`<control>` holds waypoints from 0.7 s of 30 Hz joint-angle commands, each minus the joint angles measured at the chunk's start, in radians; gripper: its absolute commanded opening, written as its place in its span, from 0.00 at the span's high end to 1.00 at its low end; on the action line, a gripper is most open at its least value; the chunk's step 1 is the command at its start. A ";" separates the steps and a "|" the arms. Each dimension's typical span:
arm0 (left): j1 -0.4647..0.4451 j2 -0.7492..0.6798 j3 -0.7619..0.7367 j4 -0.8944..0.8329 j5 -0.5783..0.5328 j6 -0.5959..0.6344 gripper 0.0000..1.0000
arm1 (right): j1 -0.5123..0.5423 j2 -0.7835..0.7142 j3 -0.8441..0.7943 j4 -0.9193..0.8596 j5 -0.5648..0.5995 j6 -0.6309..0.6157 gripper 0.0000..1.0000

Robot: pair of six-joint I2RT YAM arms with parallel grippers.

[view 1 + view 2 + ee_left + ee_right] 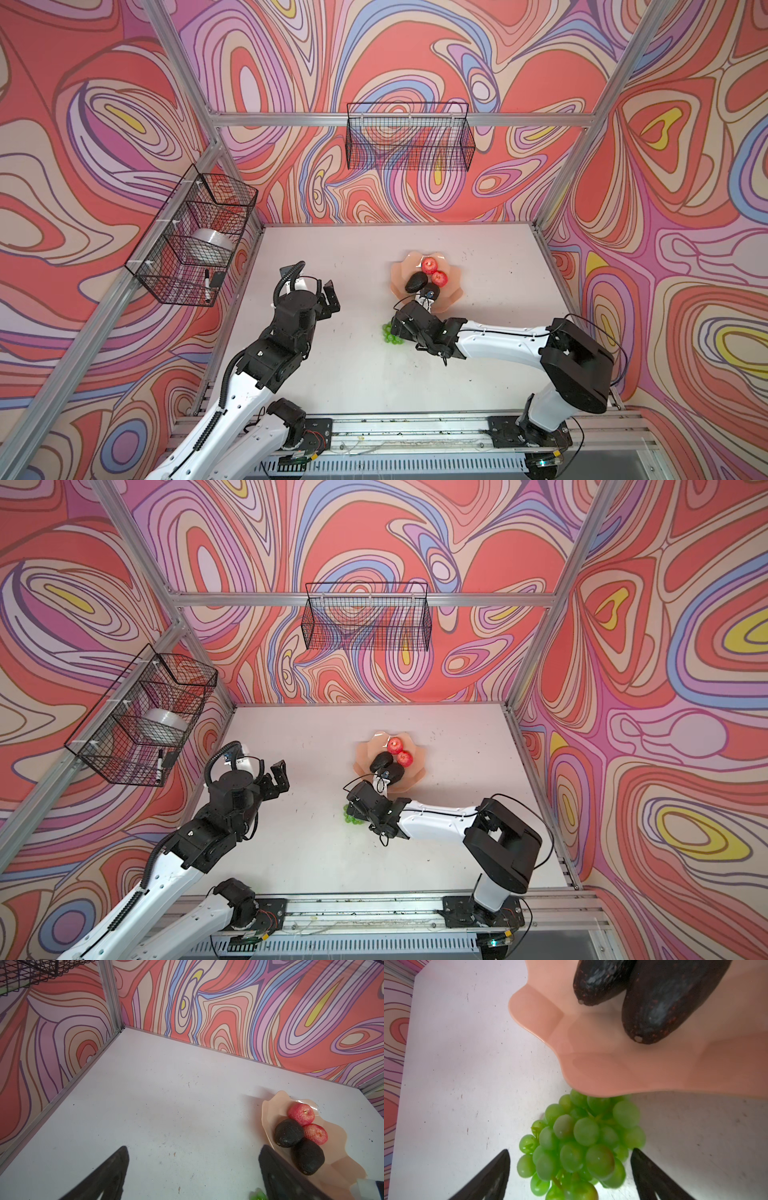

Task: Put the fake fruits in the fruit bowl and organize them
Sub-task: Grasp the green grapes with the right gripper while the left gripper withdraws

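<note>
Between the spread fingers of the right gripper (570, 1150), the bunch of green grapes (577, 1142) lies on the bench (456, 1064), just beside the peach fruit bowl (591, 1068); the jaws stand wide, released. Inside the bowl, an avocado (600, 978) touches a second avocado (660, 1007), with a red apple (430, 264) and a second apple (439, 278) behind. Well apart, the left gripper (330, 297) hangs released, holding nothing.

back-wall wire basket (409, 137) | side wire basket (174, 270): white roll (212, 245), marker (206, 286) | white table (332, 374)
</note>
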 commanded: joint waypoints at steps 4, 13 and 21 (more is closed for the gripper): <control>0.007 -0.011 -0.018 -0.020 -0.008 -0.013 0.02 | 0.005 0.097 0.063 -0.015 0.031 0.032 0.07; 0.006 -0.019 -0.013 -0.037 -0.008 -0.009 0.02 | 0.023 0.242 0.182 -0.042 0.062 -0.080 0.19; 0.008 -0.025 -0.013 -0.040 -0.017 -0.009 0.02 | 0.083 0.252 0.230 -0.070 0.096 -0.179 0.50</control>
